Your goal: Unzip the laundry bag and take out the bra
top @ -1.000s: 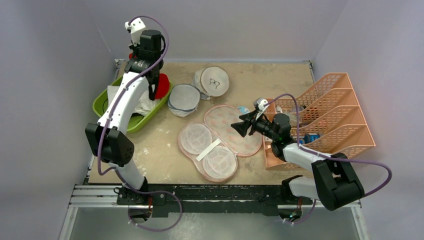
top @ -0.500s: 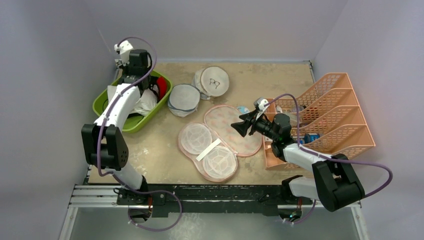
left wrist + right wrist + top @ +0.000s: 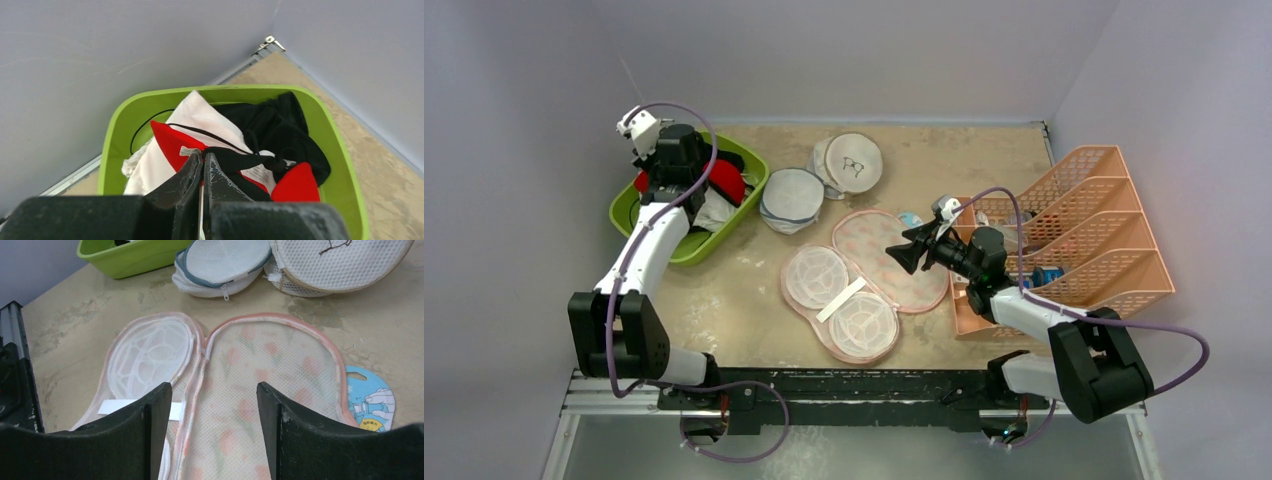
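Observation:
The laundry bag (image 3: 839, 305) lies unzipped and spread flat mid-table, its pale mesh half beside the flowered half (image 3: 260, 355). The red bra (image 3: 727, 185) rests in the green bin (image 3: 689, 250), on top of white and black garments. My left gripper (image 3: 674, 178) hangs over the bin. In the left wrist view that gripper (image 3: 204, 156) is shut, with the black band of the bra (image 3: 172, 142) running off its tips. My right gripper (image 3: 892, 256) hovers open just above the flowered half, and the right wrist view shows this gripper (image 3: 215, 387) with nothing between its fingers.
A round white bag with a glasses drawing (image 3: 854, 162) and a round mesh bag (image 3: 791, 198) lie behind the laundry bag. An orange rack (image 3: 1084, 230) fills the right side. A blue card (image 3: 372, 400) lies by the flowered half. The bin stands near the left wall.
My left arm has swung left and down from above the bin's far end, and the bra has come down into the bin. The right arm has not moved.

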Controlling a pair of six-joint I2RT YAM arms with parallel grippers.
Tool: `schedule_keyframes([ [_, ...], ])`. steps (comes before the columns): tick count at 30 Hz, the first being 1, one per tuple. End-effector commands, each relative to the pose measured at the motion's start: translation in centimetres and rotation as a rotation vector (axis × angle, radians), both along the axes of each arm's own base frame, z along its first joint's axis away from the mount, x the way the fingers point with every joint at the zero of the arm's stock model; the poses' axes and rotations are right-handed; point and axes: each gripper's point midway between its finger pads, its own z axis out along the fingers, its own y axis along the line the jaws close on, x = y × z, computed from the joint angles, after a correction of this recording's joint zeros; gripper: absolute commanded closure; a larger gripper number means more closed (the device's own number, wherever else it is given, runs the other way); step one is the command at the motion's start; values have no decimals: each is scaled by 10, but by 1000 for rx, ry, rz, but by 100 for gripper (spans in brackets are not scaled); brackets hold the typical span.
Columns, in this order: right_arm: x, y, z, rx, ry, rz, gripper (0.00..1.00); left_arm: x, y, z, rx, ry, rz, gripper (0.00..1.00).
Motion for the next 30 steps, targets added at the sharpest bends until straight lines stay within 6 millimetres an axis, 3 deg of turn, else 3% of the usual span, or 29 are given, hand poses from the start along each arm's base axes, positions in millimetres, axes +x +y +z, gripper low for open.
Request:
schedule_keyframes([
  [1,0,6,19,34,-63,34,34,-15,21,7,-4,-61,150,100],
  [12,-2,5,22,36,-73,31,34,-30,30,-18,-27,-54,274,100],
  [18,-4,3,28,34,-87,24,34,-35,30,-45,-52,2,315,100],
  [24,-9,-2,35,36,-117,2,34,-40,19,-89,-139,78,269,100],
  [30,-7,1,31,37,-104,17,34,-55,30,-94,-139,105,301,100],
])
